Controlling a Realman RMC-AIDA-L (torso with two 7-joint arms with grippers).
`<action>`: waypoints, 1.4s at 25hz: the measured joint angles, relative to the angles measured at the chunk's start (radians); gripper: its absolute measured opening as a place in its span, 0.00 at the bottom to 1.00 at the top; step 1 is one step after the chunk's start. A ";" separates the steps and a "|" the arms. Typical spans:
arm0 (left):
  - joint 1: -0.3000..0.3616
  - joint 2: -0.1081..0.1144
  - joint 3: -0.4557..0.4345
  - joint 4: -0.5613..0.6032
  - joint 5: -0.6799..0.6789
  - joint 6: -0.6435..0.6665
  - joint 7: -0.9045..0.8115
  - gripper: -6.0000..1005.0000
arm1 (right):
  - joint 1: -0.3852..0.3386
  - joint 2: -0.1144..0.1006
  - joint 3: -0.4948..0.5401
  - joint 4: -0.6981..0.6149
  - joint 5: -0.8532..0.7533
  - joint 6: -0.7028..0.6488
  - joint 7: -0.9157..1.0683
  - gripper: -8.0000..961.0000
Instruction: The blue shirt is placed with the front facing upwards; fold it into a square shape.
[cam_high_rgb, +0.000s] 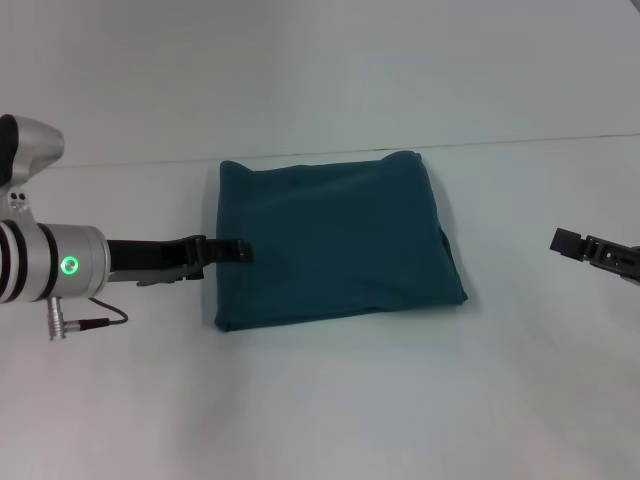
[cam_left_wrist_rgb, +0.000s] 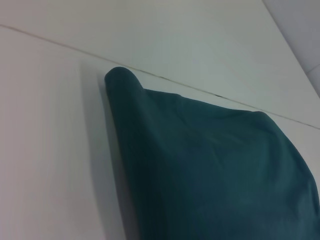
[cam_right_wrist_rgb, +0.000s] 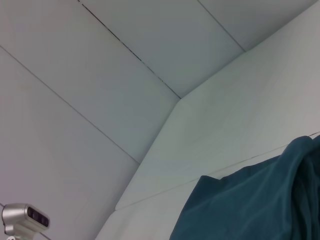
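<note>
Two claws: both sit at the sides of the blue shirt (cam_high_rgb: 335, 240), one working, one standing off.
Left claw (cam_high_rgb: 240, 251): reaches in from the left, its dark fingers spread wide, the tip lying at the shirt's left edge. Whether cloth is pinched between them I cannot tell; the tip overlaps the edge but no lifted fabric shows.
Right claw (cam_high_rgb: 568, 242): hovers well apart from the shirt on the right, holding nothing; how far its fingers are spread I cannot tell.
Blue shirt: lies mid-counter, already a compact, roughly square packet with plain teal upward, no print or collar showing. Its left fold is rounded and puffy in the left wrist view (cam_left_wrist_rgb: 210, 165); the right edge looks looser, with a small bulge of layers.
Counter (cam_high_rgb: 330, 410): white, with a seam running just beyond the shirt's far edge.
Step in hand: by my judgement the folding is nearly finished, and what remains is tidying.
Doing it well: draw the left claw straight out leftwards, low and slow, so the rounded fold is not dragged open; press the fold flat first if it stays puffed; nudge the right edge inward to square the outline.
</note>
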 joint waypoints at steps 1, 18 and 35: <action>0.000 0.000 0.000 0.000 0.000 0.001 -0.002 0.92 | 0.000 0.000 0.000 0.000 0.000 0.000 0.000 0.63; 0.003 0.000 -0.003 -0.001 0.000 -0.004 -0.004 0.92 | -0.001 -0.001 0.000 0.009 0.000 -0.001 0.000 0.63; -0.003 0.002 0.006 -0.024 0.001 -0.019 -0.004 0.92 | 0.001 0.000 0.000 0.011 0.000 -0.001 0.000 0.63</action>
